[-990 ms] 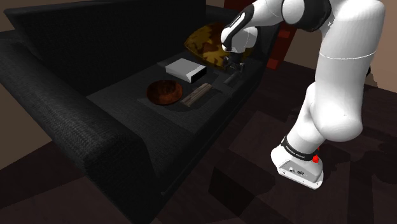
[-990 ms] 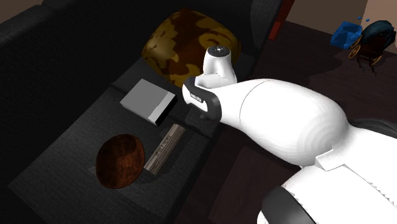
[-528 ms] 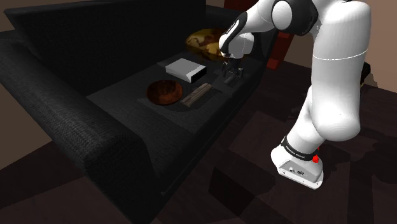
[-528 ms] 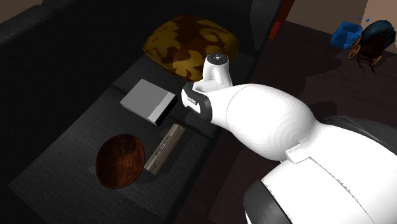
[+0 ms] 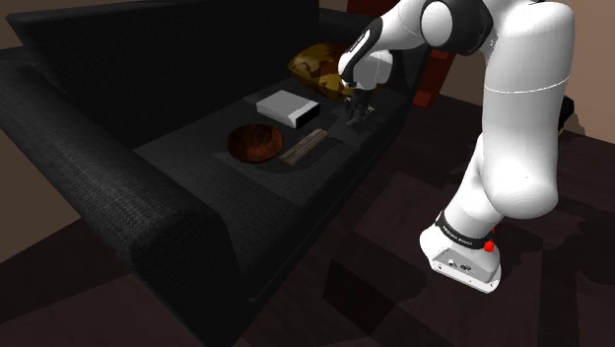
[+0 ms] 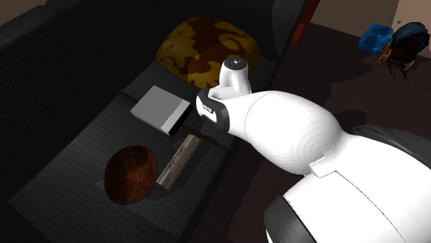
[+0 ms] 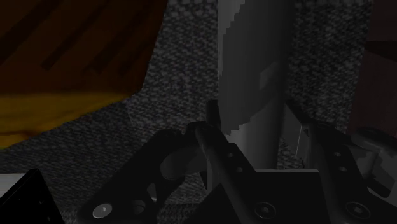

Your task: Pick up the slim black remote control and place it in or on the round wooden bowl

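Black jaws clamp the slim dark remote on the sofa seat; I see the brown bowl at its nine o'clock, shoulder view.

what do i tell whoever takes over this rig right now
State of the gripper: low over the sofa seat, fingers apparently closed on the long edges of the remote.
The remote is slim and dark, lying on the seat near the yellow-brown cushion, not lifted.
The bowl is round and brown, further along the seat, past a white box and next to a flat bar.
Done: reach and, it seems, grasp.
Left: lift, carry to the bowl, release.
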Action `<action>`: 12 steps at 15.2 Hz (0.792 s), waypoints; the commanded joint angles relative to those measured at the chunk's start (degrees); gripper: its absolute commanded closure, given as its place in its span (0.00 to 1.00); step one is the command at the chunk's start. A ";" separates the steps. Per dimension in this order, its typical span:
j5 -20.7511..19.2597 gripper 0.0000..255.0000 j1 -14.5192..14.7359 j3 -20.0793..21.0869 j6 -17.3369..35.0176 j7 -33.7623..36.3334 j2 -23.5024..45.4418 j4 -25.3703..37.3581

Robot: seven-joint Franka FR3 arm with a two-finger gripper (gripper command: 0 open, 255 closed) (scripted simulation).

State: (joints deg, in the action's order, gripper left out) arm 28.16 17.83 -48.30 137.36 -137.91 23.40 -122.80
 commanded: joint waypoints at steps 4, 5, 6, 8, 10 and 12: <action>-0.35 1.00 0.20 -0.24 -0.54 0.31 -0.04 -0.54; -0.46 1.00 0.23 -0.33 -0.65 0.34 -0.13 -0.50; -0.49 1.00 0.16 -0.33 -0.83 0.37 -0.05 -0.27; -0.06 1.00 -0.14 -0.04 -0.49 -0.02 0.26 -0.40; -1.52 1.00 0.77 -1.17 -1.48 0.96 -0.98 -0.30; -2.99 1.00 1.66 -2.26 -2.48 1.94 -2.23 -0.15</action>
State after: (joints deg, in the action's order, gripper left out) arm 25.92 19.11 -50.02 135.48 -136.44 21.73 -123.14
